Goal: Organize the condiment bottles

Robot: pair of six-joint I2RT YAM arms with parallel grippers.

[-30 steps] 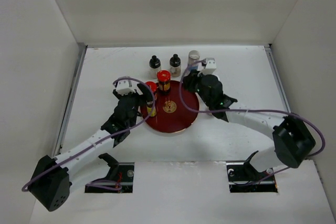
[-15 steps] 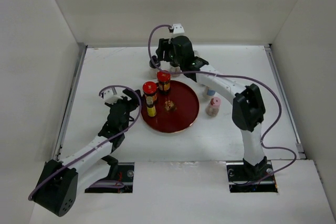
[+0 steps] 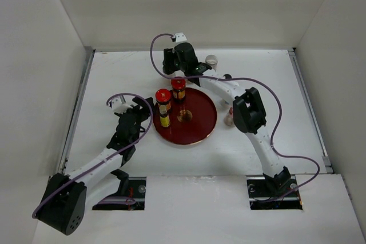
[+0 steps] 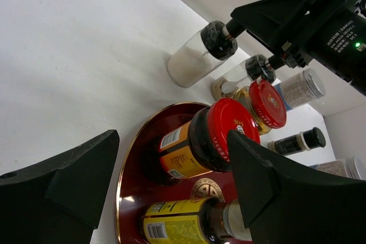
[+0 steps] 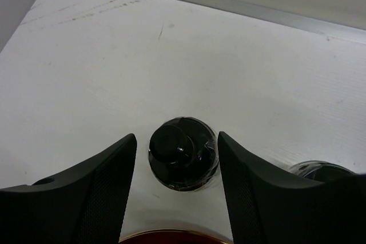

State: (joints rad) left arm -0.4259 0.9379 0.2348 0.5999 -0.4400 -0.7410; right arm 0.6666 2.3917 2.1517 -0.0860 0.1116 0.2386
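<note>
Our right fingers [image 5: 97,198] have swung leftward and now straddle, open, a black-capped bottle [image 5: 183,151]; next we close squarely. Left fingers [image 4: 63,187] hang open.

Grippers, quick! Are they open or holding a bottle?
Left gripper: open, holding nothing.
Right gripper: open, its fingers either side of a black-capped bottle, not gripping it.

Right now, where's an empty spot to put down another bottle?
The right half of the plate is bare, beside the red-capped jars. The table is also bare in its back left corner and right of the right arm. It's crowded behind the plate, where the right gripper hangs over the black-capped bottles.
</note>
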